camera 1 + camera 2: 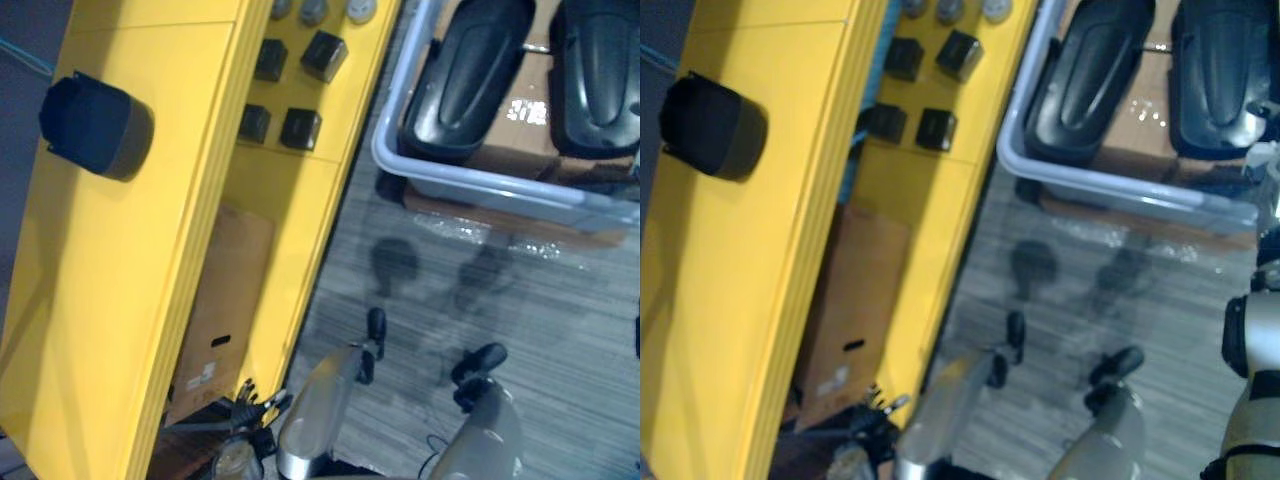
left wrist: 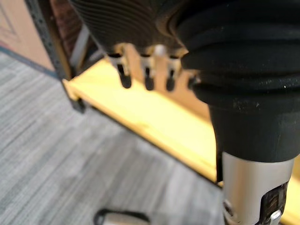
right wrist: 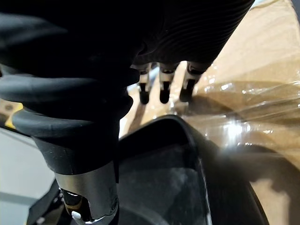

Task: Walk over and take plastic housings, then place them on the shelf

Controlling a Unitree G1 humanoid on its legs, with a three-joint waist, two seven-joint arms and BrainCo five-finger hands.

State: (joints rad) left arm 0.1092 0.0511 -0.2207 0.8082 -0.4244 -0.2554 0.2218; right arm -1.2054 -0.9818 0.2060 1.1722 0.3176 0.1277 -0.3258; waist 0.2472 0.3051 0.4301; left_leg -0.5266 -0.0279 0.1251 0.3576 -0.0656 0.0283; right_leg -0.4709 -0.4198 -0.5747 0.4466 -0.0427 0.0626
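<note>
Presently, nothing is in hand. My left hand (image 2: 147, 77) hangs slack and grasps nothing, just off the front edge of the yellow shelf (image 1: 110, 270). My right hand (image 3: 164, 89) is also released and hovers over a dark housing. The left housing (image 1: 470, 75) lies along the left wall of the grey tote (image 1: 480, 180), with the right housing (image 1: 600, 70) beside it. The tote rests on cardboard (image 1: 500, 215), clear of the shelf's end. In my judgement the right hand is placed for the pick-up, and no grasp has been made.
</note>
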